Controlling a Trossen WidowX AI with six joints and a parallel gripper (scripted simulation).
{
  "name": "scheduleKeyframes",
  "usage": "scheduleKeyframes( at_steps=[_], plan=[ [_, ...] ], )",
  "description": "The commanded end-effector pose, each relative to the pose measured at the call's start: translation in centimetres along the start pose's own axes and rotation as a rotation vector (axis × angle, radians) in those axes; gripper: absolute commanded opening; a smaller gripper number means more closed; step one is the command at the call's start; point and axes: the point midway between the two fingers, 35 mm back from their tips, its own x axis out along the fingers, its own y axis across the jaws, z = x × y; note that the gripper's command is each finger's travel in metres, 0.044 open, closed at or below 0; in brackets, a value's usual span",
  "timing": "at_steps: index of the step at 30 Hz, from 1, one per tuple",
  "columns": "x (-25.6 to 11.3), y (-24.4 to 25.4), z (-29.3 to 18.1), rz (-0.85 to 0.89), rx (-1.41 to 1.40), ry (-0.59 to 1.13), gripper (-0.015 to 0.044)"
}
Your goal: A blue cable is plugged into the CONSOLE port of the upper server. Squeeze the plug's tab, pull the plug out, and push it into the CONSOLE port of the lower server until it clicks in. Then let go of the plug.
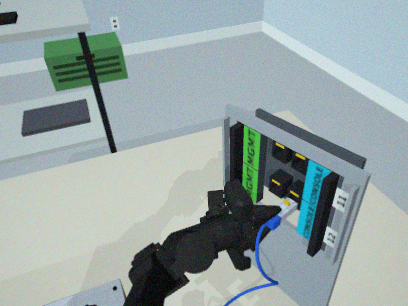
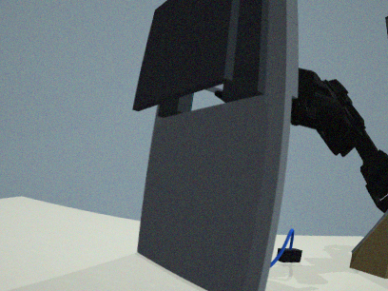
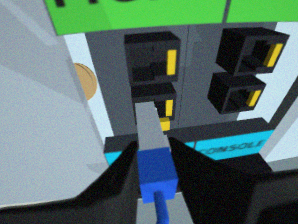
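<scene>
My gripper [image 1: 280,211] [image 3: 152,144] is shut on the cable's plug [image 1: 289,207] [image 3: 149,125], a grey body with a blue boot [image 1: 273,222] [image 3: 157,170] and a yellow tab. The plug's tip overlaps the lower-left part of the lower server's CONSOLE port [image 1: 297,187] [image 3: 152,91] in the wrist view; it looks outside the opening, but its depth is hard to tell. The upper server's CONSOLE port [image 1: 299,161] [image 3: 237,90] is empty. The blue cable [image 1: 257,245] [image 2: 285,244] [image 3: 161,210] hangs from the boot. The rack hides the fingers and plug in the exterior view.
Two MGMT ports [image 1: 281,152] [image 3: 151,57] lie beside the green labels [image 1: 251,150] [image 3: 140,17]. Cyan CONSOLE labels [image 1: 307,217] [image 3: 230,145] border the other side. The grey rack panel [image 1: 300,260] [image 2: 214,181] stands around the servers. A green box [image 1: 87,70] is at the back left.
</scene>
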Motion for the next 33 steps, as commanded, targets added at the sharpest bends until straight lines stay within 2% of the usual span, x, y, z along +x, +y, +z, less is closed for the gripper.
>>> scheduleKeyframes(
  at_steps=[1,33],
  plan=[
    [0.00,-0.26,-0.09,-0.006,-0.001,0.003,0.0000],
    [0.53,-0.26,0.15,-0.008,0.000,0.003,0.0000]
  ],
)
